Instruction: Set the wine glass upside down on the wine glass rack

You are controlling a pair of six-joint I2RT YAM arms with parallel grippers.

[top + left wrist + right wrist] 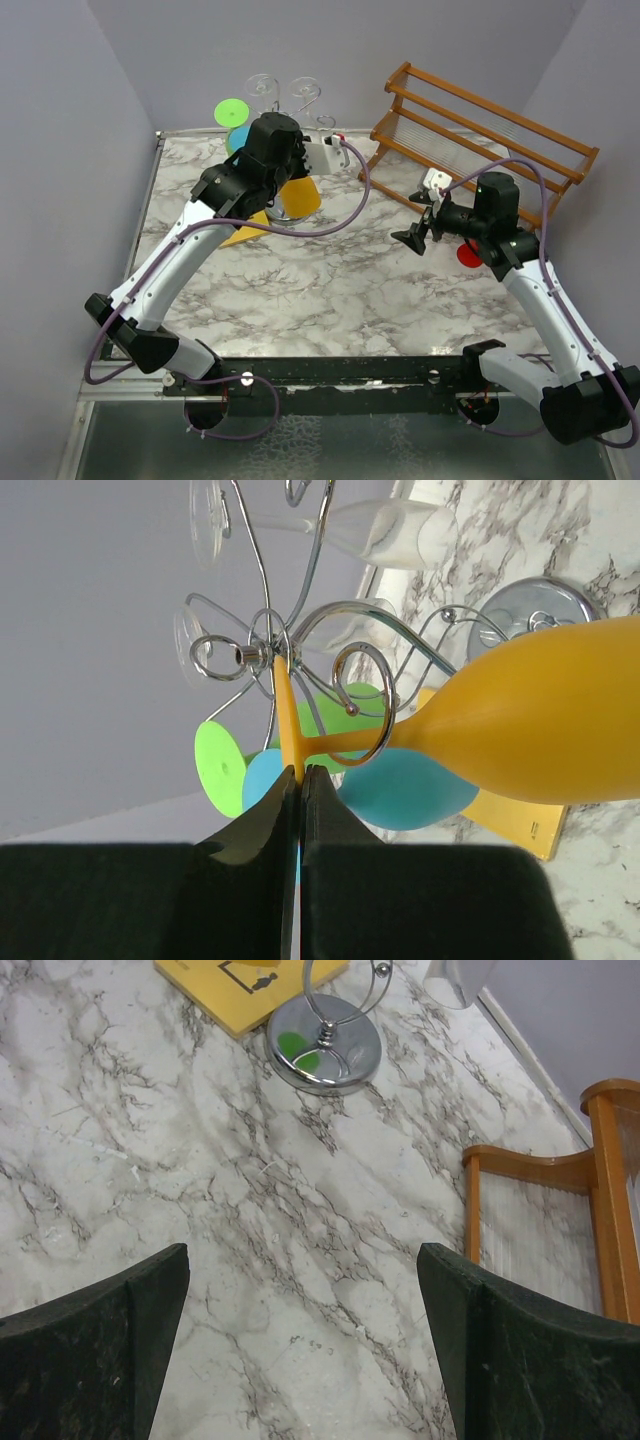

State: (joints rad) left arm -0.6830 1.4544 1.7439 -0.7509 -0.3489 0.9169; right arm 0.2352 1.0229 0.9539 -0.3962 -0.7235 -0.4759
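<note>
1. No words, brand names or numbers can be read in any view.
2. The only sign is a black pictogram (255,974) printed on the yellow card (215,1000), which lies flat on the counter (150,1160).
3. In the right wrist view the pictogram is a black outline with a small dark figure-like shape inside. The picture's top edge cuts it off, so its meaning cannot be told.
4. In the left wrist view the card bears a tiny dark mark (531,830) near its corner, too small to read.
</note>
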